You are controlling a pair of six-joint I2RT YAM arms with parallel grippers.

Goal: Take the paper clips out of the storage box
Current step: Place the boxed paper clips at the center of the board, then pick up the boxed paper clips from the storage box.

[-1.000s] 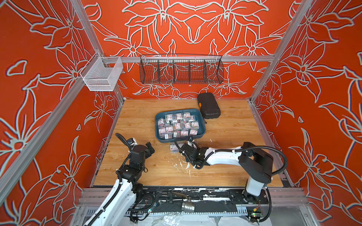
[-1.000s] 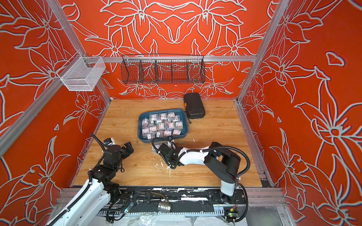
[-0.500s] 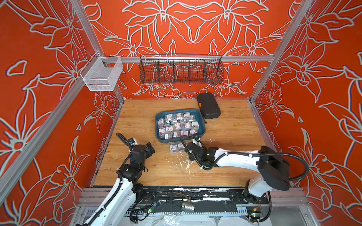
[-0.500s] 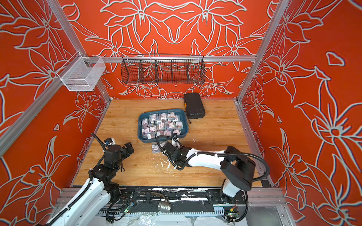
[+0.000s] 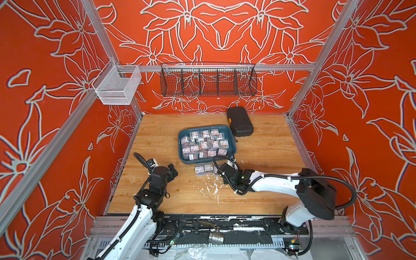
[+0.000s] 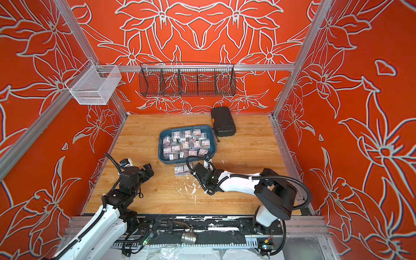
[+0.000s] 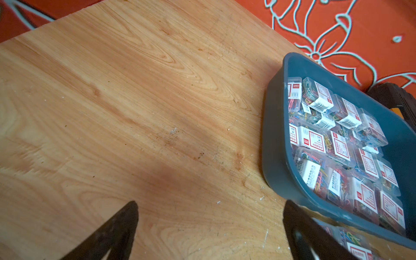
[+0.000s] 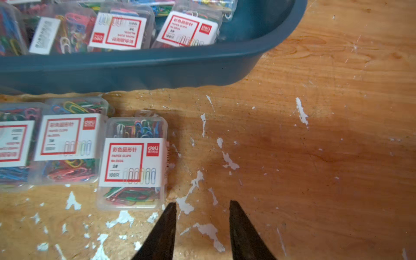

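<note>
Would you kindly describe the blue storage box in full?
The storage box is a shallow teal-blue plastic tray with rounded corners and low flared walls. It sits flat on the table, crowded with clear boxes of paper clips. A black case lies by its far corner, three more boxes outside its near wall.

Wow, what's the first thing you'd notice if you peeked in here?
The orange-red walls with big white flowers all around grab you first. Then the blue storage box in the middle of the wooden table, crammed with little boxes of colourful paper clips. Three more boxes sit on the table just outside it, by the right gripper.
</note>
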